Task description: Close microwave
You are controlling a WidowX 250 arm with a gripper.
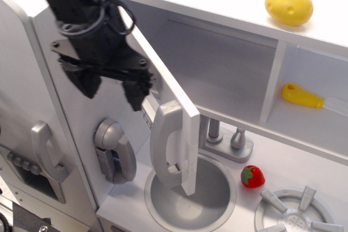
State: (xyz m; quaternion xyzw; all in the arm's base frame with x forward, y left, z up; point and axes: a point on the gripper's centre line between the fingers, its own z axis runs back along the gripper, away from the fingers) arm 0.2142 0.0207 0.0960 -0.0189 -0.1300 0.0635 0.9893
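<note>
The microwave (228, 63) is a wide light-grey compartment under the top shelf. Its door (179, 118) stands swung wide open toward me, with its long grey handle (166, 145) hanging over the sink. My black gripper (111, 91) is at the outer face of the door, left of the handle, covering the door's window. Its two fingers (133, 95) point down and stand apart with nothing between them.
A grey phone handset (113, 150) hangs on the side wall below my gripper. A taller grey door with curved handle (46, 153) is at the lower left. Sink (212, 210), faucet (225, 139), toy strawberry (253, 176), burner (296, 213), yellow potato (289, 5), yellow-handled knife (304, 97).
</note>
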